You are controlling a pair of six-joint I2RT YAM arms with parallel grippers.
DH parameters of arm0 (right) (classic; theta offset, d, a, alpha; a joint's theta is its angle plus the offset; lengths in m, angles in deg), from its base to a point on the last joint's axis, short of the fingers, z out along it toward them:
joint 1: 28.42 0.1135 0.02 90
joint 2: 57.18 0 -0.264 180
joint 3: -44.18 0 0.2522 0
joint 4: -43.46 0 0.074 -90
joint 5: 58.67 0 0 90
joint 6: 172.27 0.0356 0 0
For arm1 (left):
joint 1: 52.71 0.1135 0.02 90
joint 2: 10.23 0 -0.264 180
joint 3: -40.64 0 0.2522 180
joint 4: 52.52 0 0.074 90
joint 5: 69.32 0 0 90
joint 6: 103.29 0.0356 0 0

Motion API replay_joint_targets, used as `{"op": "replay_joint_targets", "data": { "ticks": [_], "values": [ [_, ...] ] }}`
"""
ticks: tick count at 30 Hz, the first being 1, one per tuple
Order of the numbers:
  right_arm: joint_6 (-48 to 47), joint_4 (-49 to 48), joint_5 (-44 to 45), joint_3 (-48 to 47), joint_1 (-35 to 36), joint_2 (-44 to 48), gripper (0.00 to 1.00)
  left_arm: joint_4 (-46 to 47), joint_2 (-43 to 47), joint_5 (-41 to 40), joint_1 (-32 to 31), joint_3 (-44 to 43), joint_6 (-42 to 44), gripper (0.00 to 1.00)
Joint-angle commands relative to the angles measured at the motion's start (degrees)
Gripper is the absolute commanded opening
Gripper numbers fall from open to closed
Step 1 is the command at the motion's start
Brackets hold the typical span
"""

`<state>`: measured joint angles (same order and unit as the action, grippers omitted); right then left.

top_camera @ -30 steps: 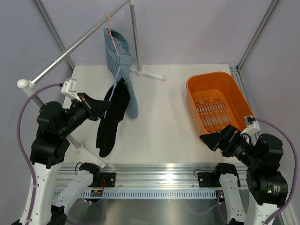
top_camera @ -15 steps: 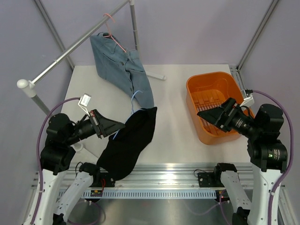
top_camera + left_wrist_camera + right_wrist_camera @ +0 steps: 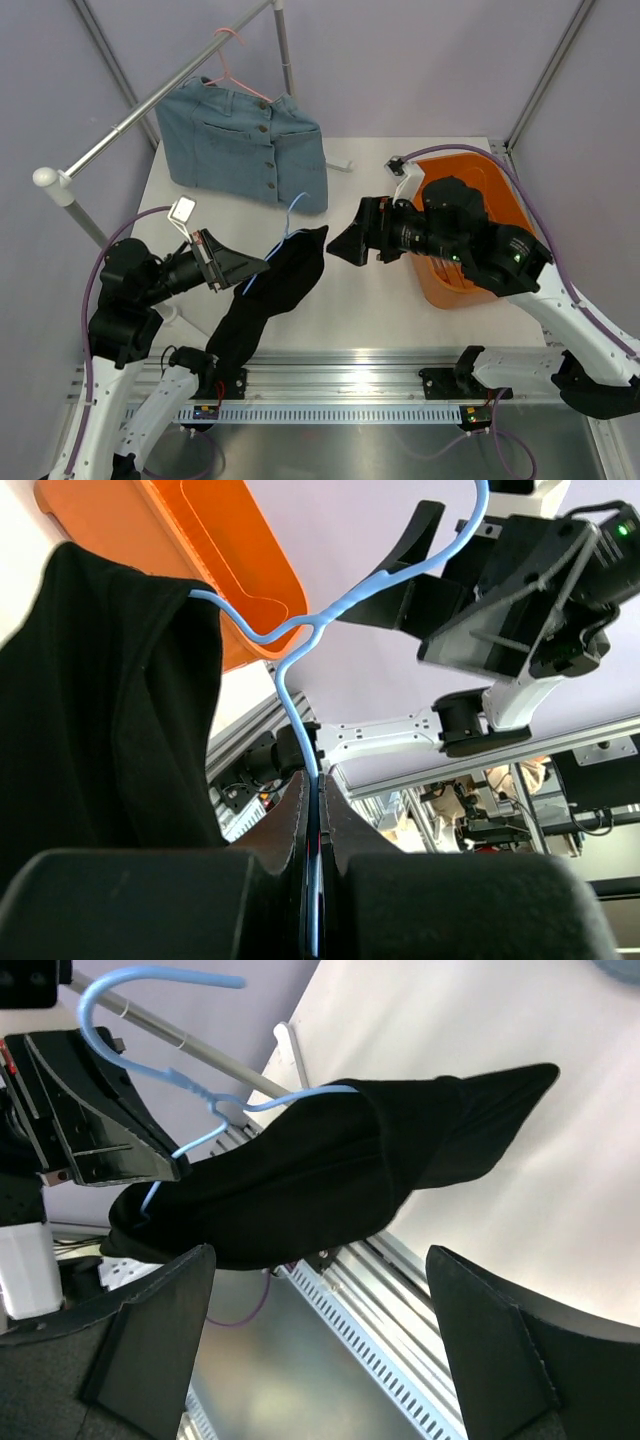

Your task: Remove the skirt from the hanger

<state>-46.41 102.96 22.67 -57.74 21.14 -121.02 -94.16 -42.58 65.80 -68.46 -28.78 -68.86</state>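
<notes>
Left gripper (image 3: 312, 780): jaws pinched tight on the wire of the blue hanger (image 3: 300, 650). You see the black skirt (image 3: 262, 300) draped from that hanger over the table (image 3: 370, 300), toward 8 o'clock. Right gripper (image 3: 340, 243): jaws spread wide and holding nothing, facing the skirt's upper corner from its 3 o'clock side, near but apart. Orange basket (image 3: 480, 160) at 3 o'clock; denim skirt (image 3: 245, 150) hanging at 11 o'clock.

Black skirt (image 3: 268, 300) on blue hanger (image 3: 289, 218) between pinched left fingers (image 3: 243, 268), right fingers (image 3: 348, 243) near, seemingly clear.
</notes>
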Motion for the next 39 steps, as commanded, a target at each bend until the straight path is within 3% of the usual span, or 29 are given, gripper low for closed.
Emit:
{"op": "replay_joint_targets", "data": {
  "ticks": [1, 9, 23, 38, 39],
  "values": [
    [-3.7, -6.5, 10.6, -2.8, 5.3, -1.5, 0.93, 0.6, -0.1, 3.2, -0.3, -2.0, -2.3, 0.0],
    [-7.9, -11.3, 20.2, -6.3, 15.9, -7.4, 0.87, -1.4, 0.5, 4.0, -0.4, -1.9, -2.7, 0.0],
    [-11.4, -17.7, 28.3, -6.0, 21.2, -12.5, 0.79, 0.5, 2.6, 6.5, -0.7, -0.5, -5.9, 0.0],
    [-11.8, -24.4, 33.2, -0.8, 23.7, -14.0, 0.59, 5.9, 3.2, 8.1, -0.9, 0.7, -11.0, 0.0],
    [-11.8, -24.3, 33.2, -0.7, 23.7, -14.0, 0.54, 7.1, 3.2, 8.4, -1.0, 1.0, -11.4, 0.0]
  ]
}}
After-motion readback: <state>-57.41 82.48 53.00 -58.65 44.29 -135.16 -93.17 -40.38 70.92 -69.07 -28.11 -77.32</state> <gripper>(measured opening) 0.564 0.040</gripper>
